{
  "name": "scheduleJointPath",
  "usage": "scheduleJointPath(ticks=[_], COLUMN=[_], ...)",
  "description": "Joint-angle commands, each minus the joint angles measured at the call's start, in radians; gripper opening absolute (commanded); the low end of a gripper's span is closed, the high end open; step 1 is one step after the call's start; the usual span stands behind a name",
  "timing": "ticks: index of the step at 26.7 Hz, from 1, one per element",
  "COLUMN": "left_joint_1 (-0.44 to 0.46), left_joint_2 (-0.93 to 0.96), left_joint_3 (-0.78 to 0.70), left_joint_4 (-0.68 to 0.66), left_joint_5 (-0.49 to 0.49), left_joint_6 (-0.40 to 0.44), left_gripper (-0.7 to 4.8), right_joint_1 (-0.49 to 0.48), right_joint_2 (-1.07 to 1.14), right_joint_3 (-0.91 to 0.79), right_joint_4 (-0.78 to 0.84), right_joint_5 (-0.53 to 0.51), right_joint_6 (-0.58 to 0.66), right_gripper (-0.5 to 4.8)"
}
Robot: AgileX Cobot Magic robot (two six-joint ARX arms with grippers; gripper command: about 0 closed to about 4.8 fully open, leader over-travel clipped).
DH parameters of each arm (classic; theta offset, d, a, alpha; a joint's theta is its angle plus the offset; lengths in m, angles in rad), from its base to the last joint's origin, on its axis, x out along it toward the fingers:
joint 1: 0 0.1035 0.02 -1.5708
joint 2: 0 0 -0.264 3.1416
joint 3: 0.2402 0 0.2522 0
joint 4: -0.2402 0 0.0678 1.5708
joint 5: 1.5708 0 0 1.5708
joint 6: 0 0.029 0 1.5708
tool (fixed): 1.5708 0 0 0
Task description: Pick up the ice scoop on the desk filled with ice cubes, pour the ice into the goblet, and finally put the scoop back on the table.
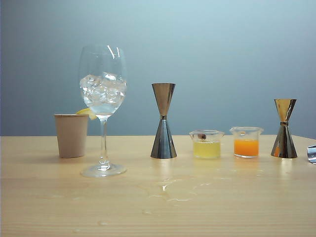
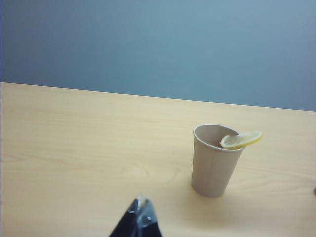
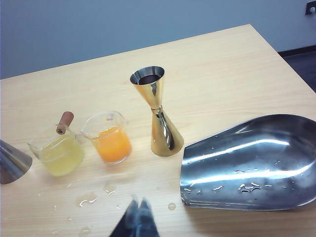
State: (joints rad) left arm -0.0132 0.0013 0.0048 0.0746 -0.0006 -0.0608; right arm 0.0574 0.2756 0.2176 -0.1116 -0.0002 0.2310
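Note:
The goblet [image 1: 103, 59] stands upright on the left of the desk [image 1: 158, 212], with ice cubes [image 1: 102, 90] piled in its bowl. The ice scoop [image 3: 252, 163] lies on the table [image 3: 237, 64] with its trough empty and only water drops inside. In the exterior view just its edge [image 1: 311, 153] shows at the far right. My right gripper [image 3: 139, 205] is shut on nothing and hovers over the wet wood a short way from the scoop's mouth. My left gripper [image 2: 140, 210] is shut and empty above bare wood, short of the paper cup. Neither gripper shows in the exterior view.
A beige paper cup [image 1: 71, 136] with a lemon slice [image 2: 241, 139] on its rim stands just left of the goblet. A silver jigger [image 1: 163, 123], a yellow beaker [image 1: 207, 144], an orange beaker [image 1: 246, 142] and a gold jigger [image 1: 284, 129] stand in a row. Water drops [image 1: 173, 190] lie mid-table.

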Motion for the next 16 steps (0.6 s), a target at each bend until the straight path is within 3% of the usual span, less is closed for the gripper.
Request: scheduleJointPath(ticks=[1,5,16], left_joint_1=[-0.027,-0.101,-0.104], left_joint_2=[0.001,0.001,0.001], left_joint_3=[0.002,0.002,0.003], left_joint_4=[-0.021,-0.032,-0.014], left_joint_5=[-0.003,-0.061,-0.083], left_joint_6=[0.031,0.064,0.061], left_gripper=[-0.06,-0.06,0.22], right_joint_1=[-0.001,0.0,0.0], right_joint_2=[-0.002,-0.002,-0.002], right_joint_3=[0.005,0.005,0.005], right_joint_4=[0.011,0.011,0.011], right_joint_5=[0.001,0.001,0.001], right_joint_6=[0.003,0.003,0.003], right_gripper=[-0.05,-0.05,-0.05])
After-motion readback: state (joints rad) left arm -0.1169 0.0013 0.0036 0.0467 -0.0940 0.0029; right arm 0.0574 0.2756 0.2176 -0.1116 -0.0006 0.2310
